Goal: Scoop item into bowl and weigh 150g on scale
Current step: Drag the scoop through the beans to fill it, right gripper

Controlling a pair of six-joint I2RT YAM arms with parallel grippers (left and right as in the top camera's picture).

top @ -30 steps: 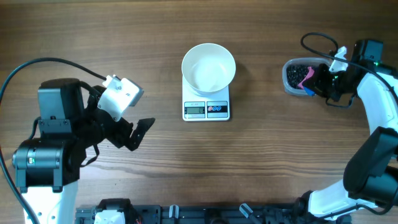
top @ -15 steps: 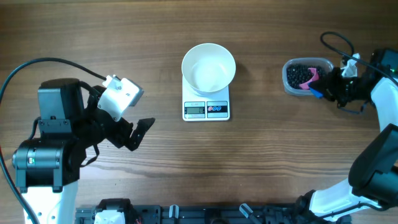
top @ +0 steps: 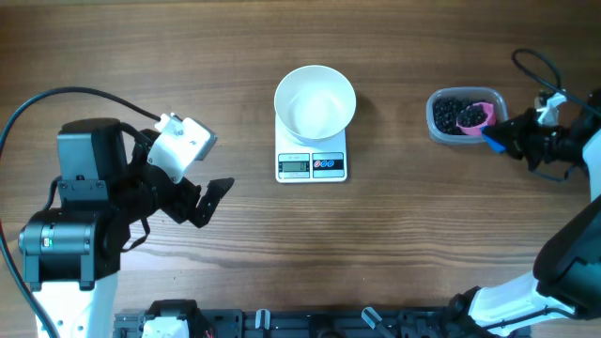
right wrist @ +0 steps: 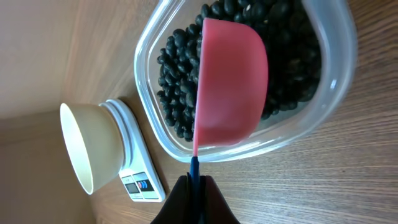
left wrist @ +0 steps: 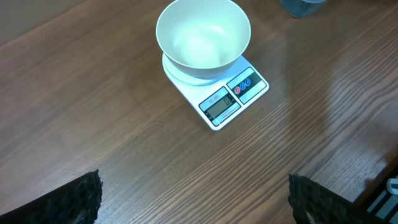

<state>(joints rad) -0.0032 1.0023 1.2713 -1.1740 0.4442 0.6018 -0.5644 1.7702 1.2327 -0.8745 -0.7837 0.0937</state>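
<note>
The empty white bowl stands on the scale at the table's middle. The item, a dark heap of black beads, fills a clear tub at the right. My right gripper is shut on the blue handle of a pink scoop. The scoop sits in the tub's right end, with beads in its cup. My left gripper hangs open over bare wood, left of the scale.
The left arm's base fills the left front of the table. A black cable loops above the right arm. A rail of fittings runs along the front edge. Bare wood lies between scale and tub.
My right gripper has drawn back to the right, dragging the scoop across the tub to its right end, cup now facing up. The left arm has not moved.
</note>
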